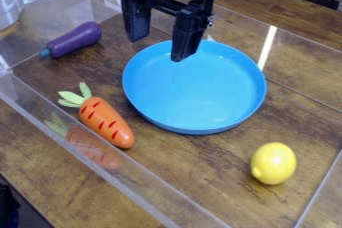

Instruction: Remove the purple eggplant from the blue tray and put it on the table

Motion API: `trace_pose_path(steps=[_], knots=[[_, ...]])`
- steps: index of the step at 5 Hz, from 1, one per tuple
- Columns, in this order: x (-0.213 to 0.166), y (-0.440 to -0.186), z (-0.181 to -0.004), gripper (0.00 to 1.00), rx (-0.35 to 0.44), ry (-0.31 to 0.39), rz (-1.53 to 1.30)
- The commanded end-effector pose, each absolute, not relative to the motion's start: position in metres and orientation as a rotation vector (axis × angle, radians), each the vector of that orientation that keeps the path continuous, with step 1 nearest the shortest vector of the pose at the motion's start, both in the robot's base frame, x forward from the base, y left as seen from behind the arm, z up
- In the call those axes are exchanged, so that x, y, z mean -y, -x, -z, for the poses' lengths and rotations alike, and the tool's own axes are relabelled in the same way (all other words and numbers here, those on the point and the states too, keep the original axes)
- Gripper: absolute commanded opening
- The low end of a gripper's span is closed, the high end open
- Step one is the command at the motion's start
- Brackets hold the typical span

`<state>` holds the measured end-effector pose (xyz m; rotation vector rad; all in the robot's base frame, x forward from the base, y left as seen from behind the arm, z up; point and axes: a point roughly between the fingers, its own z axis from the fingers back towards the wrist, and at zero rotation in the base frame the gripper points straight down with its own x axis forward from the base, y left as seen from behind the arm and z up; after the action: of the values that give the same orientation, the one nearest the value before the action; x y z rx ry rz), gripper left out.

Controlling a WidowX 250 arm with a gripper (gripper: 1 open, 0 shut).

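The purple eggplant (74, 39) lies on the wood table (174, 187) at the left, outside the blue tray (195, 87) and clear of its rim. The tray sits in the middle with nothing showing inside it. My gripper (162, 37) hangs pointing down over the tray's far rim, open, with nothing between its black fingers (136, 22). It is well to the right of the eggplant and not touching it.
An orange carrot (102, 119) with green leaves lies left of the tray near the front. A yellow lemon (274, 162) rests at the front right. Transparent wall panels (27, 42) border the left and front of the table.
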<state>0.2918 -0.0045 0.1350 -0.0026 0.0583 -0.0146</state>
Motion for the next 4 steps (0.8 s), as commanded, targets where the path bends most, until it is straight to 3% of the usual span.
trace_pose_path(steps=[1, 4], knots=[[0.012, -0.2976, -0.134, 1.0, -0.064, 0.004, 0.043], [0.0095, -0.2944, -0.1349, 1.0, -0.063, 0.009, 0.068]])
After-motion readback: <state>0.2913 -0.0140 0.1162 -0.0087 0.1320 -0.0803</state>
